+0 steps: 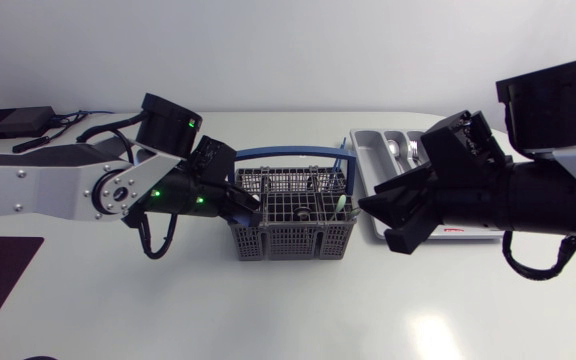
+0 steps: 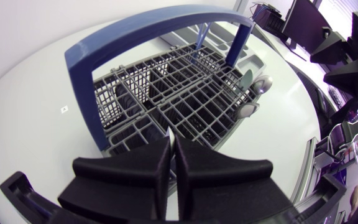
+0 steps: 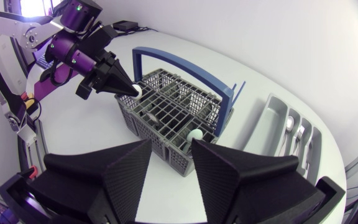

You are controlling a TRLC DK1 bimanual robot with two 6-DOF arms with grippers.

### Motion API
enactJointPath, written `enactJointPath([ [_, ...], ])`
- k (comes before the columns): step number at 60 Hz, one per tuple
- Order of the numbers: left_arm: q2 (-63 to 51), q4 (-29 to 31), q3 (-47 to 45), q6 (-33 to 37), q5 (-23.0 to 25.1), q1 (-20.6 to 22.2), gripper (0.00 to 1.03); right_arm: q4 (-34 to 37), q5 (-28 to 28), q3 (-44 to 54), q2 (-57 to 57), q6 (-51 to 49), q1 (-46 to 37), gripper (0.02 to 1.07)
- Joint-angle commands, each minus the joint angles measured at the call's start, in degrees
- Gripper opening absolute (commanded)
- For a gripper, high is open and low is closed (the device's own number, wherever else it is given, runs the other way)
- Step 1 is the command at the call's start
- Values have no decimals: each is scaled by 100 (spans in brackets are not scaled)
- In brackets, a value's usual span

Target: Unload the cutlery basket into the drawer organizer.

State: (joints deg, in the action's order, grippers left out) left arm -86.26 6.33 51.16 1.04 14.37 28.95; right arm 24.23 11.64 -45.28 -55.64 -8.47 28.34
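Grey mesh with a blue handle: the cutlery basket (image 1: 293,238) sits mid-table with the drawer organizer (image 1: 361,150) just beside it, and I judge the unloading partly done. A spoon (image 3: 289,124) and a fork (image 3: 300,134) already lie in separate organizer compartments; I can't see into the other slots well. Left in the basket, a pale green piece (image 3: 194,134) stands up on the organizer side, with darker items lower down that I can't identify. My left gripper (image 1: 251,206) is at the basket's opposite rim, its fingers pinched nearly together on a white piece (image 3: 138,91). My right gripper (image 3: 169,149) hovers between basket and organizer, spread wide and empty.
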Motion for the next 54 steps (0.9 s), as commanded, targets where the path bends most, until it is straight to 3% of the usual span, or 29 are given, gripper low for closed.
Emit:
enactJointPath([
  [1, 153, -35, -115, -174, 39, -91, 4, -15, 40, 142, 79, -120, -48, 52],
  [42, 1515, -61, -501, -253, 593, -223, 4, 21, 67, 186, 308, -234, -65, 53],
  [54, 2254, -88, -704, -244, 734, -205, 4, -59, 559, 309, 633, -551, -179, 53],
])
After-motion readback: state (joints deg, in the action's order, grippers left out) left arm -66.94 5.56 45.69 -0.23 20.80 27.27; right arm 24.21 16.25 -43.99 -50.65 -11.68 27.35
